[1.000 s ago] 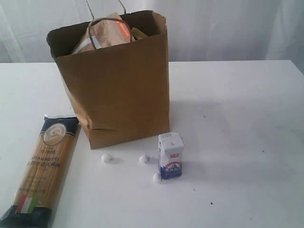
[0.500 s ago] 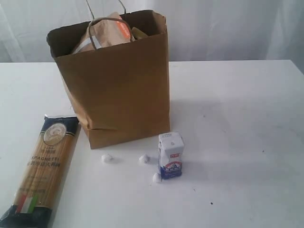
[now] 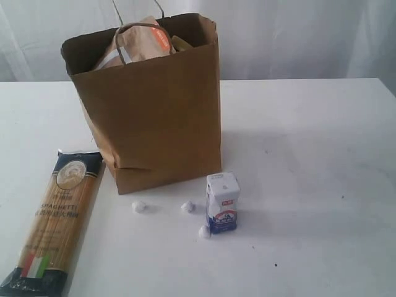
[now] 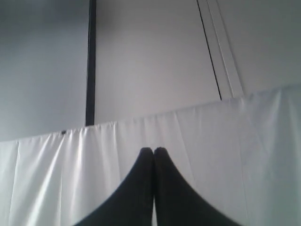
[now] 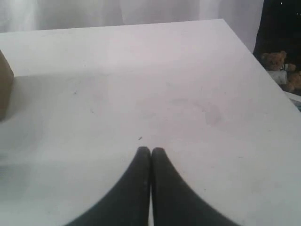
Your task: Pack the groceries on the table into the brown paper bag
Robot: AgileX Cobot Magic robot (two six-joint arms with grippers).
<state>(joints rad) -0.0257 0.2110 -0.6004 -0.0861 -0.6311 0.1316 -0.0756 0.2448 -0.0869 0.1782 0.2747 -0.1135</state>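
Observation:
The brown paper bag (image 3: 151,111) stands upright on the white table (image 3: 309,142), and the brown orange-labelled pouch (image 3: 143,38) pokes out of its top. The spaghetti packet (image 3: 54,219) lies flat at the front left. In front of the bag the small white-blue carton (image 3: 221,203) stands upright. Neither gripper shows in the exterior view. My left gripper (image 4: 154,150) is shut and empty, facing a white curtain. Shut and empty too, my right gripper (image 5: 151,150) hangs over bare table (image 5: 164,84), with a corner of the bag (image 5: 4,84) at the edge. The bottle and both jars are out of view.
Three small white balls (image 3: 139,206) (image 3: 187,206) (image 3: 204,231) lie on the table in front of the bag, near the carton. A white curtain (image 3: 297,37) hangs behind the table. Teddy bears (image 5: 282,70) sit beyond the table's edge in the right wrist view.

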